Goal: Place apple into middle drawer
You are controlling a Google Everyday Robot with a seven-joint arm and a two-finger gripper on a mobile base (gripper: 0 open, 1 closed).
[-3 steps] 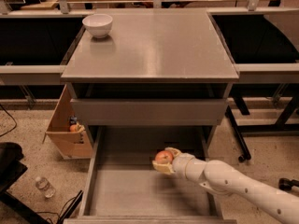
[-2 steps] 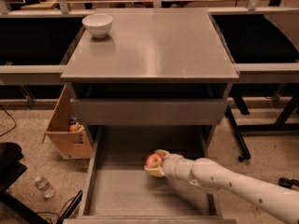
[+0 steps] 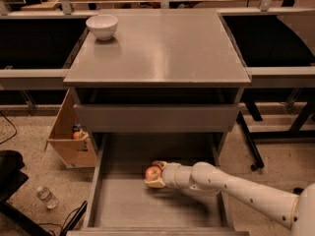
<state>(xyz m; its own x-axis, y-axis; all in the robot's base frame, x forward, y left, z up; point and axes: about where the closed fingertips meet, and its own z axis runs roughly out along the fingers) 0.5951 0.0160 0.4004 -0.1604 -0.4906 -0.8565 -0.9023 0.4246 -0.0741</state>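
Note:
The apple point(image 3: 153, 172), small and red-orange, sits between the fingers of my gripper point(image 3: 154, 174) inside the pulled-out middle drawer point(image 3: 147, 205). The gripper is shut on the apple and holds it low over the drawer's flat grey floor, near the middle and toward the back. My white arm point(image 3: 236, 191) reaches in from the lower right over the drawer's right wall.
A white bowl point(image 3: 102, 26) stands on the cabinet top point(image 3: 162, 48) at the back left. A cardboard box point(image 3: 69, 132) stands on the floor left of the cabinet. A plastic bottle point(image 3: 47, 196) lies on the floor at lower left. Dark table frames flank the cabinet.
My gripper has moved left with the apple, from the drawer's right side toward its middle, and sits a little lower.

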